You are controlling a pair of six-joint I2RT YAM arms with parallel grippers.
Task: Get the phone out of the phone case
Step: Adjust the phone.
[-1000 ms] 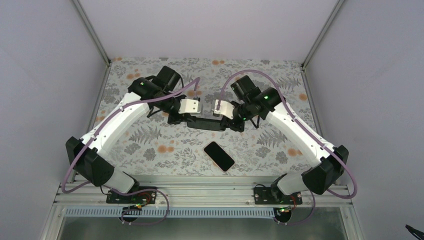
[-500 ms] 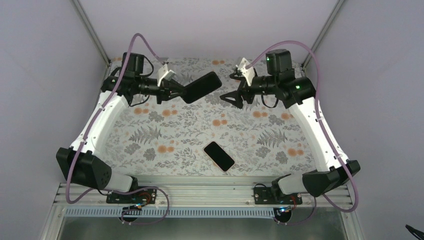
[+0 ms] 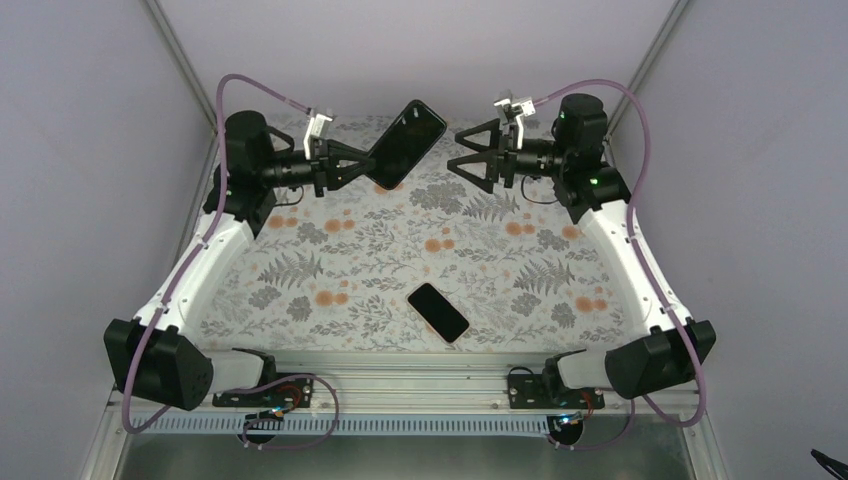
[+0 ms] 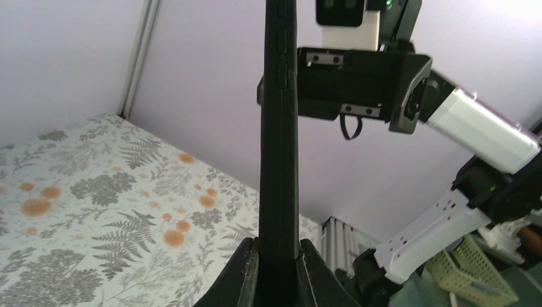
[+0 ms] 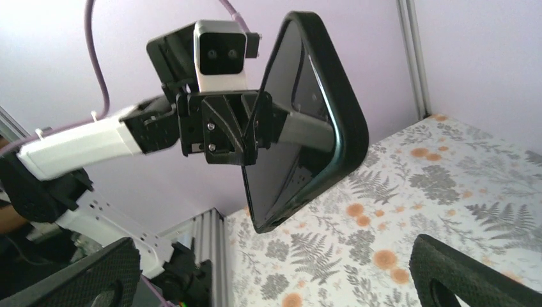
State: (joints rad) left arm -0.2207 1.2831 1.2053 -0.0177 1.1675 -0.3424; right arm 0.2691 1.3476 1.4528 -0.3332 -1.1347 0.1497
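Observation:
The phone point(image 3: 438, 312) lies flat on the floral table point(image 3: 330, 260), dark face up with a pale edge, near the front middle. The empty black phone case point(image 3: 408, 142) hangs in the air at the back, tilted up, with my left gripper point(image 3: 372, 166) shut on its lower end. In the left wrist view the case point(image 4: 279, 128) stands edge-on between my left gripper's point(image 4: 279, 246) pads. My right gripper point(image 3: 462, 160) faces the case from the right, open and apart from it. The right wrist view shows the case point(image 5: 300, 128) ahead of my right gripper point(image 5: 271, 281), fingers point(image 5: 460, 268) spread wide.
Plain lilac walls point(image 3: 420, 50) enclose the table on three sides, with metal posts point(image 3: 185, 60) at the back corners. An aluminium rail point(image 3: 400, 385) carrying both arm bases runs along the near edge. Purple cables point(image 3: 610, 95) loop above each wrist.
Both arms have lifted from the table's middle and swung apart toward the back. My right gripper has let go of the case and opened wide; the left has carried the case up.

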